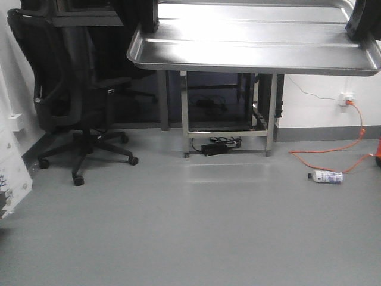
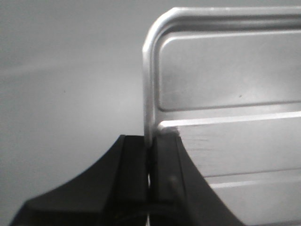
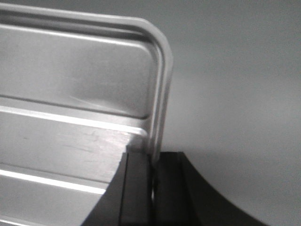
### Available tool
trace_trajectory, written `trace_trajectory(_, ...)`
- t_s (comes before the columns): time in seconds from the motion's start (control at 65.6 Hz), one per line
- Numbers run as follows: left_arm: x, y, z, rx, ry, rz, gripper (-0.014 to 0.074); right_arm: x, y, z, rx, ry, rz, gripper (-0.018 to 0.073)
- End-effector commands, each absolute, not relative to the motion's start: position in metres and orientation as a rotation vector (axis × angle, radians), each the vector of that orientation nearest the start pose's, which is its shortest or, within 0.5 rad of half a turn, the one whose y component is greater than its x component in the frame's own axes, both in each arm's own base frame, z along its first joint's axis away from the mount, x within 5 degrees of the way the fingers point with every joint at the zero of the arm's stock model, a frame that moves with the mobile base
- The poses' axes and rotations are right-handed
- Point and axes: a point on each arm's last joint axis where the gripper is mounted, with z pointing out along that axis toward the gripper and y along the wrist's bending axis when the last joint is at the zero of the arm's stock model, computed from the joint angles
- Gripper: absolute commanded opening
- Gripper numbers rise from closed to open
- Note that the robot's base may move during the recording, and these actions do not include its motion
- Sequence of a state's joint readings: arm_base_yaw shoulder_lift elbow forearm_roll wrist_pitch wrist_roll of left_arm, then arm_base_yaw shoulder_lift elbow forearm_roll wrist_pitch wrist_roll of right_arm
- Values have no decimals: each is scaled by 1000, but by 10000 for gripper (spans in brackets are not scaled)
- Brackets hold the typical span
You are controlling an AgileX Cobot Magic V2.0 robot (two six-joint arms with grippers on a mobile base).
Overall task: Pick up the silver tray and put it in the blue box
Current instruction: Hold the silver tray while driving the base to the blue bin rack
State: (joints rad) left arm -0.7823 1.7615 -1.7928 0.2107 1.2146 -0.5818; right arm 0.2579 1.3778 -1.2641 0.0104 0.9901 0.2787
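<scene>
The silver tray (image 1: pixel 256 50) hangs level in the air at the top of the front view, shiny, with raised ridges along its floor. My left gripper (image 1: pixel 149 18) is shut on its left rim and my right gripper (image 1: pixel 363 21) on its right rim. The left wrist view shows the black fingers of the left gripper (image 2: pixel 150 146) pinching the rim beside a rounded corner of the tray (image 2: pixel 225 84). My right gripper (image 3: pixel 153 160) pinches the opposite rim of the tray (image 3: pixel 75 70) the same way. The blue box is out of view.
Grey floor lies below the tray. A black office chair (image 1: pixel 77 89) stands at left, a metal frame (image 1: pixel 226 119) with a power brick (image 1: pixel 217 146) under it behind. An orange cable (image 1: pixel 333 149) and a plastic bottle (image 1: pixel 327 176) lie at right. A white object (image 1: pixel 12 173) is at far left.
</scene>
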Motion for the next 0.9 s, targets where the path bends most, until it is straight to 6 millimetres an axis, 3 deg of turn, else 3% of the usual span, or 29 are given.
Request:
trace_trajectory(0.0,272,-241,390,306,2574,-154,-105,272,67,370,3,2470,182,59)
trace_trajectory(0.884,272,-241,390,306,2574,-154,-105,272,67,370,3,2470,182,59)
